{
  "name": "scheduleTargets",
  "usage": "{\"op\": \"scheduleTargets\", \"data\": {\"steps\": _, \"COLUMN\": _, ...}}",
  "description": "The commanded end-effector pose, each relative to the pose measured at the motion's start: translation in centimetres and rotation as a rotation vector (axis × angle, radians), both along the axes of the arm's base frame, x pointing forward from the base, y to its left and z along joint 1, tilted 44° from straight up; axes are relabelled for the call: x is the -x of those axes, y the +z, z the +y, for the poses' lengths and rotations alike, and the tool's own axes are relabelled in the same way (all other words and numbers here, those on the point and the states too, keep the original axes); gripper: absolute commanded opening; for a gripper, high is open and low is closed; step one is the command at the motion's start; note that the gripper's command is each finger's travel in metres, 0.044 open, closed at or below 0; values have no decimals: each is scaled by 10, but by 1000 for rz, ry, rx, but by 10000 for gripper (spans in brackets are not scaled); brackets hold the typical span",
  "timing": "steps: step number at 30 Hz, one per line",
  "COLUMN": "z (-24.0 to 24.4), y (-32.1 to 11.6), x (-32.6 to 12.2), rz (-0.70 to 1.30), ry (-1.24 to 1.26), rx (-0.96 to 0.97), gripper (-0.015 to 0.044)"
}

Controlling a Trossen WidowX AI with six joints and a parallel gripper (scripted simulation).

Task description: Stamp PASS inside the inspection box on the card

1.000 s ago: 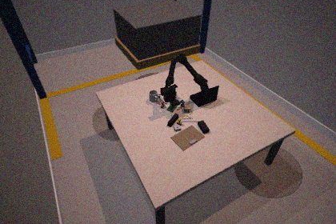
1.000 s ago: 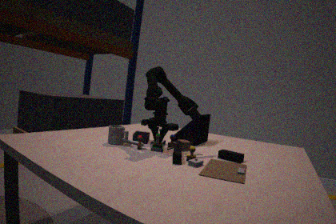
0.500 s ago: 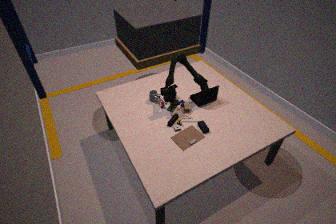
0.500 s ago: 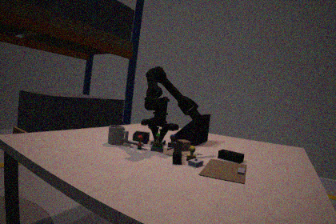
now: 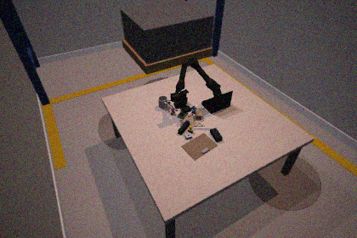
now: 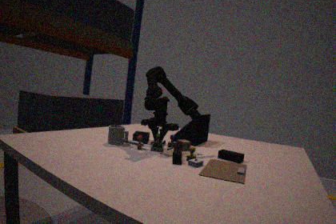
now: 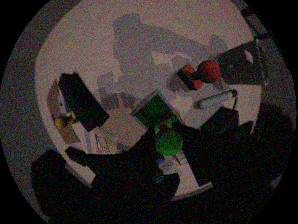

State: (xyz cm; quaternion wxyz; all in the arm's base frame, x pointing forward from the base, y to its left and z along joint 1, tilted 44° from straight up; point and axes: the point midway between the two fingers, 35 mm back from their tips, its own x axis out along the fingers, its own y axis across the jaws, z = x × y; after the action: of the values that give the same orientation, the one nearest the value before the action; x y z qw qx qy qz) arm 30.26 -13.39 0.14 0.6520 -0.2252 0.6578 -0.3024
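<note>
The PASS stamp, taken to be the green-knobbed stamp (image 6: pixel 158 135) (image 7: pixel 169 143), is at the robot arm's jaws (image 5: pixel 183 108) (image 6: pixel 158 138), which are clenched on it. It is above the pale pinkish desk (image 5: pixel 140 139) (image 6: pixel 160 179) (image 7: pixel 75 55), beside a green square with a light rim (image 7: pixel 156 108) in the wrist view. Whether stamp and square touch cannot be told.

No brand, label or word can be read anywhere. Faint marks show on a pale surface (image 7: pixel 103 142) in the wrist view, too blurred to make out, so neither the word PASS nor any print can be confirmed.

Counting by knob colour, there are four stamps: the green one; one red-knobbed stamp (image 5: pixel 172 110) (image 6: pixel 140 138) (image 7: pixel 208 71); one yellow-knobbed stamp (image 5: pixel 190 129) (image 6: pixel 192 150) (image 7: pixel 60 123); and one with blue parts (image 6: pixel 172 138) (image 7: pixel 159 178), partly hidden.

There is one grey mug with a handle (image 5: pixel 162 103) (image 6: pixel 116 135). Three dark blocks show in the exterior view: one upright (image 6: pixel 177 156), one lying near the flat sheet (image 6: pixel 230 156), and one behind the red-knobbed stamp (image 6: pixel 141 137). One flat brown sheet (image 5: pixel 196 146) (image 6: pixel 222 171) carries one small grey piece (image 5: pixel 206 150) (image 6: pixel 241 170). Near it sits one small blue-grey block (image 5: pixel 188 137) (image 6: pixel 195 163).
</note>
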Motion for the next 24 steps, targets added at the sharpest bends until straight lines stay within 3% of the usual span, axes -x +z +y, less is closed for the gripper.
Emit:
{"op": "scheduleTargets", "data": {"steps": 1, "z": -2, "y": 0, "x": 0, "rz": 1, "ry": -3, "rx": 5, "gripper": 0}}
{"op": "scheduleTargets", "data": {"steps": 24, "z": 5, "y": 7, "x": 0, "rz": 1, "ry": -3, "rx": 5, "gripper": 0}}
